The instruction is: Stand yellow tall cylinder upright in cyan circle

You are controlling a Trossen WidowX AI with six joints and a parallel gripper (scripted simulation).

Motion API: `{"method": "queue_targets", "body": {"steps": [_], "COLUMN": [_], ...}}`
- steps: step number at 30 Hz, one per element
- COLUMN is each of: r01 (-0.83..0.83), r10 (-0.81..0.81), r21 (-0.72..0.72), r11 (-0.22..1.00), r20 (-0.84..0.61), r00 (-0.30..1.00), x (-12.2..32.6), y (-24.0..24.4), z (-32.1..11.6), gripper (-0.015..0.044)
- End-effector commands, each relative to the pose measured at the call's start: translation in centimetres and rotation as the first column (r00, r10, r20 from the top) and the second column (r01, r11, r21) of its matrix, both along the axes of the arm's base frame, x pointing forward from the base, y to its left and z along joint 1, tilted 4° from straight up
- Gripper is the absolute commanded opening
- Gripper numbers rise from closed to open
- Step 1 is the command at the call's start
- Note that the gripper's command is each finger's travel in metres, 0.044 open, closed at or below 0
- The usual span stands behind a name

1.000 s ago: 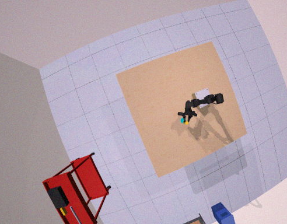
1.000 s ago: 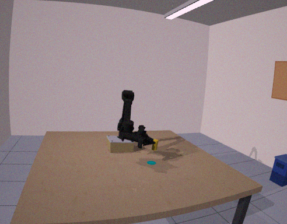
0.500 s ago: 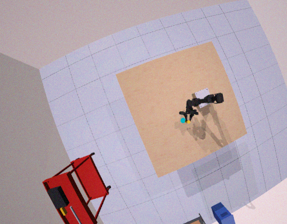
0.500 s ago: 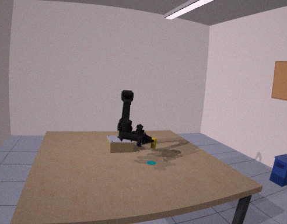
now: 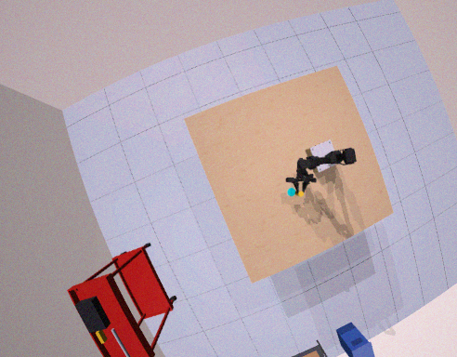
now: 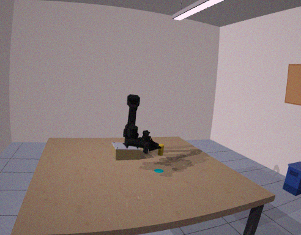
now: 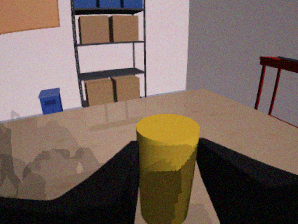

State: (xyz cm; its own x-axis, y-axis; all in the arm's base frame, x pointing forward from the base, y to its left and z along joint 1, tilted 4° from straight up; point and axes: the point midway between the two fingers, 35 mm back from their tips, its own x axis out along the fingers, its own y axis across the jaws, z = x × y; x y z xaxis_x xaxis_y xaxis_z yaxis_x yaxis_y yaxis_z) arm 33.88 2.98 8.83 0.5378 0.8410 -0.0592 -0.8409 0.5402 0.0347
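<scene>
One yellow cylinder (image 5: pixel 301 194) (image 6: pixel 161 150) (image 7: pixel 166 170), upright, clamped between the gripper's fingertips (image 5: pixel 299 191) (image 6: pixel 160 147). Top view: table edges (image 5: pixel 218 197) well apart from it; wide bare wood toward nine o'clock. Cyan circle (image 5: pixel 291 191) (image 6: pixel 158 171) just beside the cylinder, at nine o'clock.

Top view: from high overhead, I looked steeply down on table (image 5: pixel 237 153), arm (image 5: pixel 321 160) and red cart (image 5: pixel 144 284), well apart. Exterior view: from beyond a table (image 6: pixel 95 196) edge, I faced across toward the arm (image 6: pixel 132 117). Wrist view: close behind the yellow cylinder (image 7: pixel 167 170), I faced shelves (image 7: pixel 78 60). All shared the table (image 7: pixel 240 130).
</scene>
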Motion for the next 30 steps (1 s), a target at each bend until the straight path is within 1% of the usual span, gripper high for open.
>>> {"method": "queue_targets", "body": {"steps": [1, 30], "r01": [-0.003, -0.001], "r10": [0.003, 0.001], "r21": [0.003, -0.019], "r11": [1.0, 1.0], "r20": [-0.001, 0.02], "r00": [1.0, 1.0], "x": [-0.1, 0.0], "y": [0.0, 0.3], "z": [0.0, -7.7], "gripper": [0.0105, 0.0105]}}
